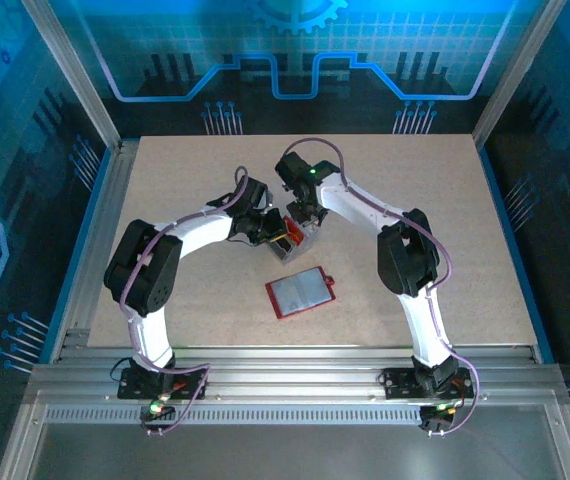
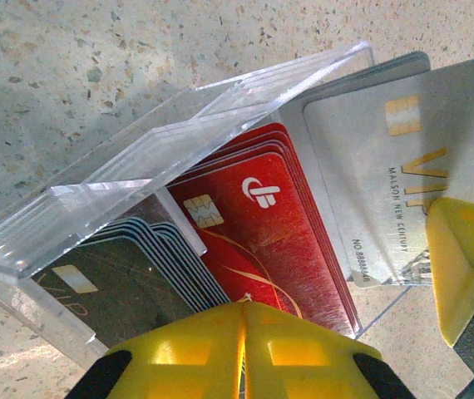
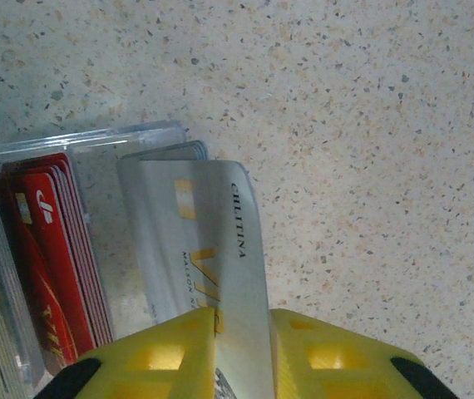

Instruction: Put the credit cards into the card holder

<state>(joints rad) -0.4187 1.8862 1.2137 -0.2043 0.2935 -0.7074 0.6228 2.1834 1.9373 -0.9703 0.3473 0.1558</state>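
Overhead and wrist views, read from left to right. The left arm (image 1: 150, 265) bends in from the near left corner of the table (image 1: 445, 220) toward its middle. The left gripper (image 2: 243, 328) has its yellow fingers pressed together along a thin seam at the near edge of a clear plastic rack (image 2: 179, 125). Whether a wall of the rack lies in that seam cannot be told. The rack stands on the speckled tabletop and holds the credit cards (image 1: 287, 237) on edge in three packs: dark cards (image 2: 112, 291) at the left, red cards (image 2: 262, 233) in the middle, and silver cards (image 2: 378, 71) at the right. The front silver card (image 3: 212, 241), printed with a gold chip and gold letters, stands a little forward of its pack. Its lower part runs between the yellow fingers of the right gripper (image 3: 239, 328), which are still closing around it. In the overhead view the two grippers meet over the rack near the table's centre, the left gripper to its left and the right gripper behind it and to its right. The right arm (image 1: 405, 260) arches from there to its base at the near right. The card holder (image 1: 302, 292), a red wallet, lies open and flat on the table just in front of the rack, apart from both grippers. Its grey-clear sleeves face up and its small red tab (image 1: 331, 276) sticks out at the far right corner.
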